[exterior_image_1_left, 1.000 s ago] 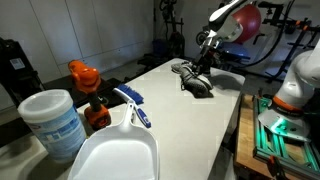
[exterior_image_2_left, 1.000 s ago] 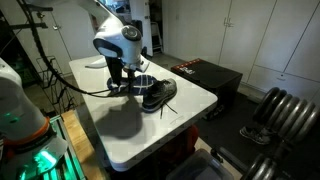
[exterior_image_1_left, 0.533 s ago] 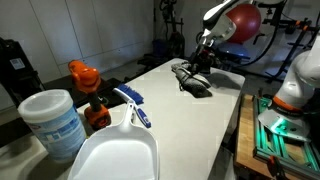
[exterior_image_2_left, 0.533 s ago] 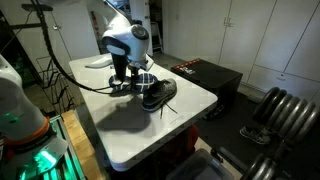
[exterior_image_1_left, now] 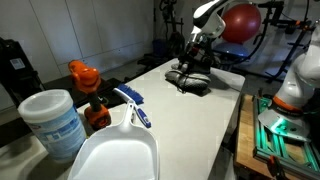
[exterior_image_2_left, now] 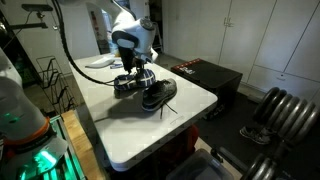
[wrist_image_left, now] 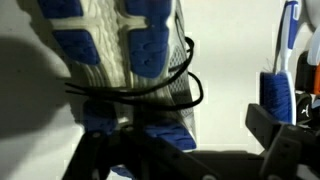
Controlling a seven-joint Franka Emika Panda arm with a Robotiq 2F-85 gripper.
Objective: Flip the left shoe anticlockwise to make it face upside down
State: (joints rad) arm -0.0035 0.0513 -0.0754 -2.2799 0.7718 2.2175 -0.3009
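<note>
Hovering above left shoe [exterior_image_1_left: 186, 78] at far end of tabletop [exterior_image_1_left: 185, 130] in an exterior view, pincer [exterior_image_1_left: 194, 60] points down. In an exterior view, pincer [exterior_image_2_left: 137, 74] spread wide just above left shoe [exterior_image_2_left: 127, 88]; other shoe [exterior_image_2_left: 160, 95] just beside it, near tabletop [exterior_image_2_left: 130, 135] edge. Wrist view: left shoe [wrist_image_left: 120, 50] sole-up, white sole with blue tread, black lace looped across; blue brush near right edge.

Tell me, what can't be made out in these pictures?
- Exterior view: the two shoes merge into one small dark blob.
- Exterior view: whether the gripper touches a shoe; too small, dark on dark.
- Wrist view: the upturned sole is cut by the top edge, the orange and black tool by the right edge.
</note>
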